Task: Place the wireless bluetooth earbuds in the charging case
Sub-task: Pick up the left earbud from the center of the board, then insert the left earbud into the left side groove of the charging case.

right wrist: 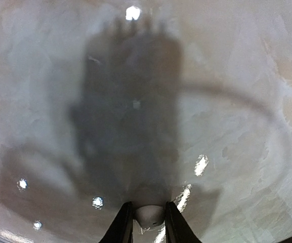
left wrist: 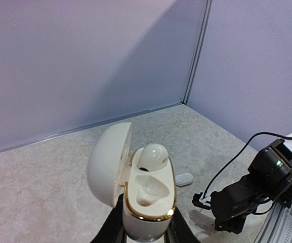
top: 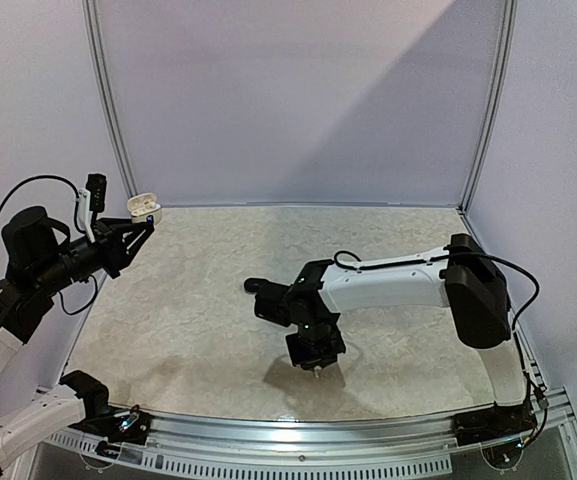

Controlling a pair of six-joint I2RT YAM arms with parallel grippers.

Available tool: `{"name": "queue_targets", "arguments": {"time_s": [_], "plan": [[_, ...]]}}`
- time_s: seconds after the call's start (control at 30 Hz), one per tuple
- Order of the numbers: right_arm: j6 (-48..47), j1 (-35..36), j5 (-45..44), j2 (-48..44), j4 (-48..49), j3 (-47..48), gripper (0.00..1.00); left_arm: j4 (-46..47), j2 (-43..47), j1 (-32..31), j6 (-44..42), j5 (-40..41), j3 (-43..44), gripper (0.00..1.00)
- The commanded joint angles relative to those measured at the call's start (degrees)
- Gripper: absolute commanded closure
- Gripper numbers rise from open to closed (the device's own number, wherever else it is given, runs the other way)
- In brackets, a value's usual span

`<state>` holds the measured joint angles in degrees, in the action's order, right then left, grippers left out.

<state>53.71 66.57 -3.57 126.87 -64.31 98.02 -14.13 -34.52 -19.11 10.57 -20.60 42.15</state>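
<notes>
Marbled table [top: 198, 300], lilac walls [top: 298, 100]. Left gripper [left wrist: 144, 227] is clamped on the open case [left wrist: 110, 162] with a bud [left wrist: 152, 156] seated inside, and right gripper [right wrist: 147, 218] pinches a white bud [right wrist: 149, 212] over the table.

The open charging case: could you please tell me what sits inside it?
One white earbud sits at the far end; the near socket is empty. Under the earbud is hidden.

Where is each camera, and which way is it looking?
Top camera: up high behind the arms, looking down at the table; both arms show.
Left wrist: on the left hand, looking across the table over the open charging case it holds.
Right wrist: on the right hand, looking straight down; its fingers pinch a white earbud.
Shared: top and left wrist both show the charging case and right arm.
</notes>
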Motion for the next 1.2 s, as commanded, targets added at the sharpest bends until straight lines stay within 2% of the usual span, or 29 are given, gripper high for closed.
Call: {"name": "queue_targets", "arguments": {"time_s": [0.0, 0.23, 0.37, 0.47, 0.6, 0.73, 0.9, 1.03, 1.17], "plan": [[0.0, -0.1, 0.4, 3.1, -2.1, -0.5, 0.82, -0.1, -0.1, -0.3, -0.8, -0.5, -0.6, 1.0], [-0.9, -0.2, -1.8, 2.6, -3.7, 2.6, 0.94, -0.5, 0.1, -0.5, -2.1, -2.0, -0.7, 1.0], [-4.4, -0.2, -5.8, 0.0, -5.1, 10.3, 0.97, 0.1, 0.1, -1.3, -4.2, -3.5, -1.1, 1.0], [-9.1, -0.2, -10.0, -4.4, -2.2, 17.3, 1.0, 1.4, -0.2, -3.1, -6.8, -4.2, -1.0, 1.0], [-16.5, 0.8, -16.4, -13.0, 11.9, 20.7, 1.0, 4.2, -0.9, -6.8, -10.4, -3.0, -0.3, 1.0], [-27.1, 4.1, -20.9, -23.0, 35.1, 15.9, 1.0, 6.5, -2.7, -10.3, -13.7, -1.0, 0.9, 1.0], [-43.0, 8.7, -16.8, -24.5, 58.3, 14.4, 1.0, 8.0, -5.5, -14.9, -15.6, 3.6, 3.1, 1.0], [-49.3, 10.4, -11.1, -20.6, 66.5, 17.8, 1.0, 9.3, -7.0, -16.7, -16.2, 5.8, 4.2, 1.0], [-52.5, 11.3, -9.3, -17.0, 69.2, 19.4, 1.0, 10.5, -7.0, -17.2, -15.2, 6.4, 4.6, 1.0]]}}
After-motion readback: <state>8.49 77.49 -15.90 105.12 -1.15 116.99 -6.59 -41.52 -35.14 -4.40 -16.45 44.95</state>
